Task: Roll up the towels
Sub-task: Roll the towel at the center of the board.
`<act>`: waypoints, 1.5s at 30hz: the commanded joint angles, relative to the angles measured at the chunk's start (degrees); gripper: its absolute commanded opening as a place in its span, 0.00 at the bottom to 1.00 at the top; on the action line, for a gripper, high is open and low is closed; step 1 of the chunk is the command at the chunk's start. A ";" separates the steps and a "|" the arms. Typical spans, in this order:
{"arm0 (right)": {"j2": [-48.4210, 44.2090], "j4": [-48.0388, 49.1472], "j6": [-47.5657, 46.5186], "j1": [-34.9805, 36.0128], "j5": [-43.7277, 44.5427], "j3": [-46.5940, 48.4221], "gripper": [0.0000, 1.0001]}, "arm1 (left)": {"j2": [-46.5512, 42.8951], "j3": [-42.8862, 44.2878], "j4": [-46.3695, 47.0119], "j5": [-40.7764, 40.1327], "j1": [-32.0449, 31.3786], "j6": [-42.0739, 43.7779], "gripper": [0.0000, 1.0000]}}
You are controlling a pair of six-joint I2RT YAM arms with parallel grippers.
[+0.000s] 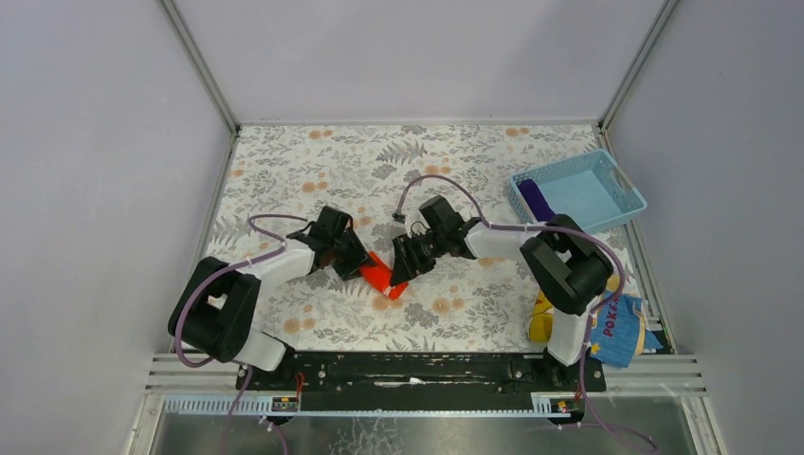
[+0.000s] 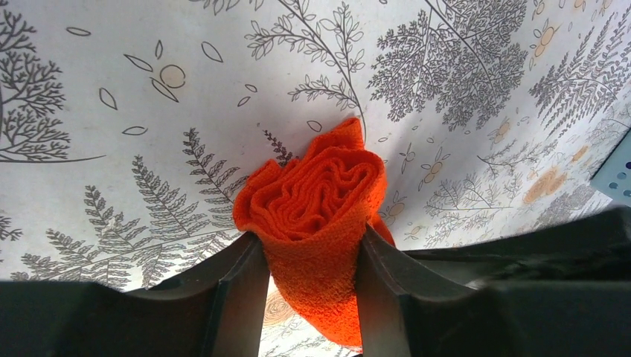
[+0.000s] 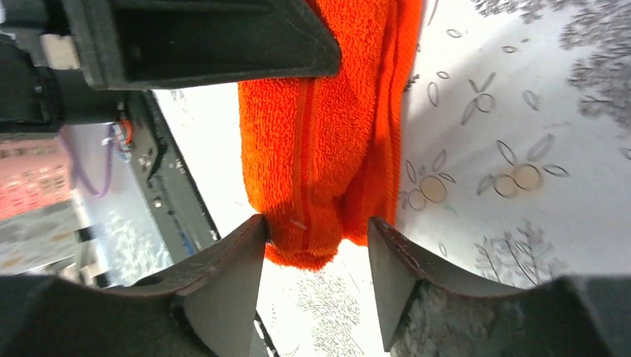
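Though it is half hidden, orange towel roll (image 1: 377, 276) gripped by left jaws, right jaws parted astride

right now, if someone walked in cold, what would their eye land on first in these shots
The bright orange-red towel, rolled up, sits at the middle of the floral table. It is pinched by the left gripper, and the right gripper is open around its other end. Next comes the blue basket at the far right, with a purple towel lying inside it.
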 commanded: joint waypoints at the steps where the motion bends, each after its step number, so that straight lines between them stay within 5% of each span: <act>1: -9.00 -11.38 -8.59 3.81 18.55 0.66 0.61 | 3.27 -1.97 -3.97 -4.36 -0.44 3.10 0.39; 7: -15.75 -15.44 -16.46 17.07 50.53 2.87 0.68 | 3.58 -1.30 -6.13 -4.53 -0.44 3.92 0.40; 11: -16.38 -13.53 -21.23 23.86 62.74 3.22 0.71 | 4.22 -0.59 -6.91 -4.28 -0.44 4.32 0.40; 30: 0.62 -3.50 -32.51 34.79 76.32 7.95 0.71 | 5.44 0.68 -7.18 -2.95 -0.65 4.16 0.43; 45: 10.32 -19.93 -25.52 31.97 73.17 12.01 0.56 | 5.55 2.08 -7.62 -2.57 -0.84 4.86 0.44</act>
